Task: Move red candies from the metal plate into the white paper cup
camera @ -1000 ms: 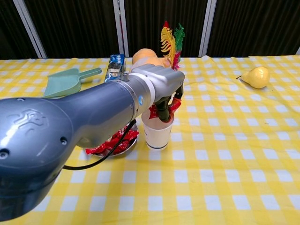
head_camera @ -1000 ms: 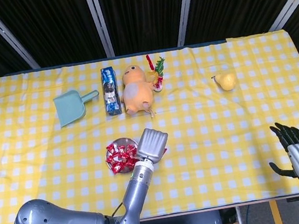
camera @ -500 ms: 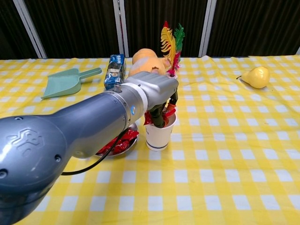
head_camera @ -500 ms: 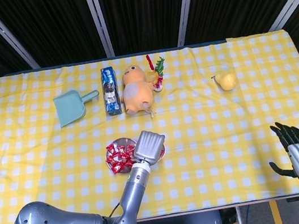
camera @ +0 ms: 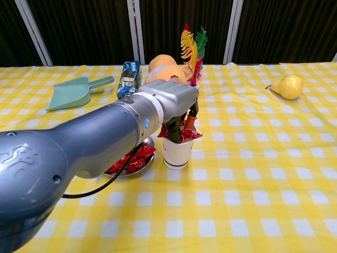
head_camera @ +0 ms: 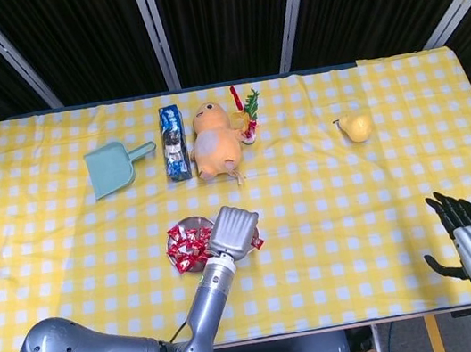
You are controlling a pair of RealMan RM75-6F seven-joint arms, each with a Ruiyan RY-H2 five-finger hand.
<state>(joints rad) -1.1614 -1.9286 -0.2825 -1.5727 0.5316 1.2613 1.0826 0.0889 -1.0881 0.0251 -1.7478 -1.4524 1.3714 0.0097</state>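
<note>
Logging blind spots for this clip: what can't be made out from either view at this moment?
- How many candies lie inside the white paper cup: head view, the left hand covers it; chest view, its fingers and the cup wall hide the inside.
- Whether the left hand holds a red candy or has released it: fingers block the contact.
- Part of the metal plate: chest view, behind the forearm.
- Right hand: outside the chest view.

L hand [camera: 176, 105] has hardly moved in head view, w/ fingers still over the cup [camera: 177, 153]. Red candy [camera: 188, 134] it was holding above the rim now lies at cup's mouth.
</note>
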